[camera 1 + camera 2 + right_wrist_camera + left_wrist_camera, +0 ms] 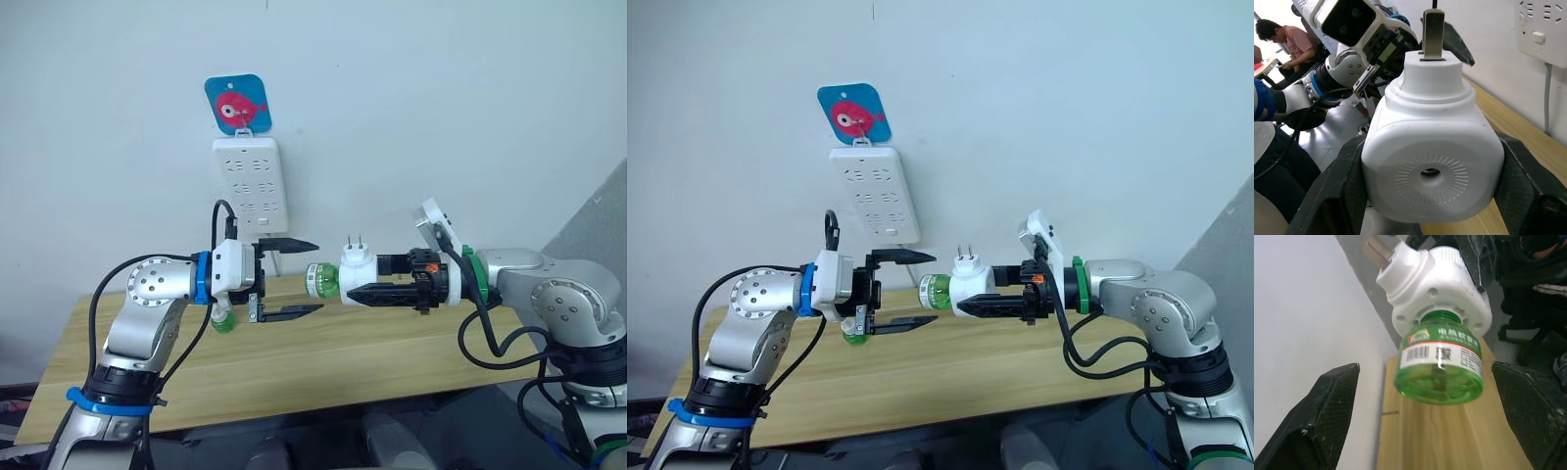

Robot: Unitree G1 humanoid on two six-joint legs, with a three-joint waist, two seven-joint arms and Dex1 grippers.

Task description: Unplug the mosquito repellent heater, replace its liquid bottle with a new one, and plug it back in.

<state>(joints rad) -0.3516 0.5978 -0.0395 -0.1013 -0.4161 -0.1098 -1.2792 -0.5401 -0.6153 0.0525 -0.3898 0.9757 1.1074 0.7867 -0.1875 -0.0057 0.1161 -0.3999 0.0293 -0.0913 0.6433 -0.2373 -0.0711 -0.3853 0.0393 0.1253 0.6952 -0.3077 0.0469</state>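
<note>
**deskwatcher:** where's the mosquito repellent heater right now?

**me:** Got it clamped in my right gripper, up in the air over the desk. The mosquito repellent heater is unplugged, prongs pointing up, and the green liquid bottle is screwed into it, sticking out sideways toward my left arm.

**deskwatcher:** and the left one?

**me:** My left gripper is spread wide, fingers either side of the bottle's end, not touching it. There's a second green bottle on the desk below my left wrist. The power strip hangs on the wall behind, under a blue fish hook.
</note>
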